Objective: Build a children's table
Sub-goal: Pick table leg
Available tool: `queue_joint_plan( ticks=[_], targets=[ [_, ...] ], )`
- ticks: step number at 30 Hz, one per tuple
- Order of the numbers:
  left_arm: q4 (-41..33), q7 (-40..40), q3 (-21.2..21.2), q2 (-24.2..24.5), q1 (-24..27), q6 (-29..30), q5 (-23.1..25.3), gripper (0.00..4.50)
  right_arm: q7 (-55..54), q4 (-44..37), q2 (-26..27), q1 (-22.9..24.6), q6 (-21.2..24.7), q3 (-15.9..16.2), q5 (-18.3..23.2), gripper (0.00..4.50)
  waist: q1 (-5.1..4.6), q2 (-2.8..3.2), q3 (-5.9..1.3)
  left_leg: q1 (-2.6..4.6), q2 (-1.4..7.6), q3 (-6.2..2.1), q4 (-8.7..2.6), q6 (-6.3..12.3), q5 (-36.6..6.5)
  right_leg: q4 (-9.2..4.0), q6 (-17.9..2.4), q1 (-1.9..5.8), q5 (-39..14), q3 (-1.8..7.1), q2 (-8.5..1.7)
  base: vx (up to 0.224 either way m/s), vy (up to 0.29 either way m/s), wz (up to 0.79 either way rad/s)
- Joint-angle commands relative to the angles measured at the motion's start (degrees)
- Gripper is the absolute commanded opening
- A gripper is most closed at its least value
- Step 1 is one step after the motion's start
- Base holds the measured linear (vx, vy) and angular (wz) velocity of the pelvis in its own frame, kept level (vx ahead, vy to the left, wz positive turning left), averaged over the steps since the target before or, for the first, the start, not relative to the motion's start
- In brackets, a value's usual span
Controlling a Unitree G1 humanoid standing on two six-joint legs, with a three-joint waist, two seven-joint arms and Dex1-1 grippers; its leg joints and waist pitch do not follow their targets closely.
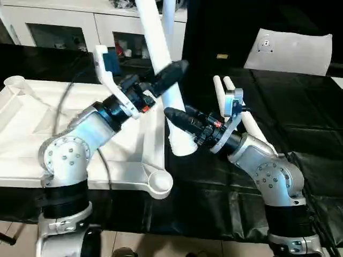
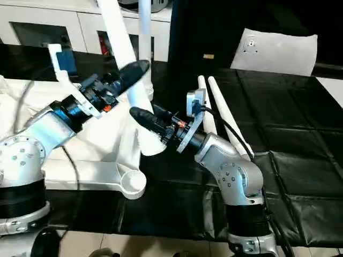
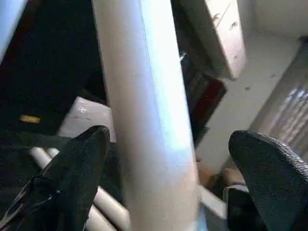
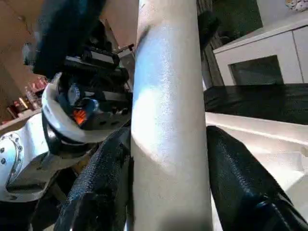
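Note:
The white table top (image 1: 32,134) lies underside up on the left of the black-covered table, with a round corner socket (image 1: 158,184) at its near right corner. A white leg (image 1: 155,37) leans steeply up and to the left. My right gripper (image 1: 174,120) is shut on its thick lower part, and in the right wrist view both fingers (image 4: 240,183) press its sides. My left gripper (image 1: 169,80) is open around the same leg higher up, with a gap beside one fingertip (image 3: 269,168). The leg's lower end (image 1: 182,145) hangs just right of the top's edge, away from the socket.
A second leg (image 2: 144,43) stands upright behind the held one. Two loose legs (image 1: 236,99) lie on the black sheet (image 1: 300,118) behind my right arm. A white cushion-like bag (image 1: 292,51) sits at the back right and a white cabinet (image 1: 64,27) at the back left.

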Motion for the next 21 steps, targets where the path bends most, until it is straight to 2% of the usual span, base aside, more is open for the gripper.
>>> queue_joint_plan(
  ticks=[1, 4, 7, 9, 16, 20, 21],
  targets=[
    [-1.0, -2.0, -2.4, 1.1, 0.1, -2.7, 2.9, 4.13, 0.3, 0.0, -0.2, -0.4, -1.1, 0.1, -0.2, 1.91, -0.10, 0.43, -3.78, 0.04, 1.19, 0.43, -4.46, -1.06, -5.4, -4.30, -5.9, 3.60, -13.3, 2.31, -3.48, 0.000, 0.000, 0.00],
    [-1.6, -3.3, -4.3, 2.4, 0.8, -4.7, 5.1, 4.13, 0.2, 0.3, 0.1, -0.6, -1.6, 0.4, -0.6, 1.91, -0.09, 0.74, -3.81, 0.19, 1.24, 0.41, -4.52, -1.09, -5.6, -4.29, -6.3, 3.53, -12.5, 2.29, -3.49, 0.000, 0.000, 0.00],
    [-1.6, -3.7, -5.0, 2.5, 1.1, -5.0, 5.6, 4.13, 0.4, 0.5, 0.1, -0.7, -2.0, 0.9, -1.2, 1.91, -0.14, 0.71, -3.92, 0.16, 1.23, 0.47, -4.45, -1.33, -4.7, -3.92, -7.8, 3.70, -9.7, 2.27, -3.49, 0.000, 0.000, 0.00],
    [-1.8, -4.4, -5.9, 2.9, 1.3, -5.5, 6.5, 4.13, 0.5, 0.6, 0.0, -0.7, -2.4, 1.5, -1.7, 1.91, -0.10, 0.53, -3.92, 0.17, 1.24, 0.50, -4.43, -1.12, -4.7, -3.93, -7.9, 3.73, -9.9, 2.26, -3.52, 0.000, 0.000, 0.00],
    [-1.7, -5.2, -7.9, 4.0, 2.2, -7.4, 8.8, 4.13, 0.5, 1.1, -0.1, -0.8, -3.4, 2.4, -2.7, 1.91, -0.15, 0.69, -3.83, 0.21, 1.29, 0.51, -4.51, -1.18, -5.5, -4.12, -7.4, 3.64, -11.5, 2.29, -3.55, 0.000, 0.000, 0.00],
    [-1.8, -5.5, -8.2, 3.9, 2.5, -8.1, 9.2, 4.13, 0.5, 1.6, 0.1, -1.0, -4.0, 2.6, -3.1, 1.91, -0.18, 0.55, -3.90, 0.17, 1.27, 0.51, -4.44, -1.15, -5.3, -3.98, -7.7, 3.74, -10.7, 2.29, -3.52, 0.000, 0.000, 0.00],
    [-1.8, -5.5, -8.1, 3.9, 2.6, -8.2, 9.3, 3.93, 0.5, 1.7, 0.1, -1.0, -4.1, 2.7, -3.2, 1.91, -0.15, 0.59, -3.89, 0.20, 1.29, 0.51, -4.46, -1.12, -5.2, -3.95, -7.8, 3.71, -10.5, 2.29, -3.53, 0.000, 0.000, 0.00]
  ],
)
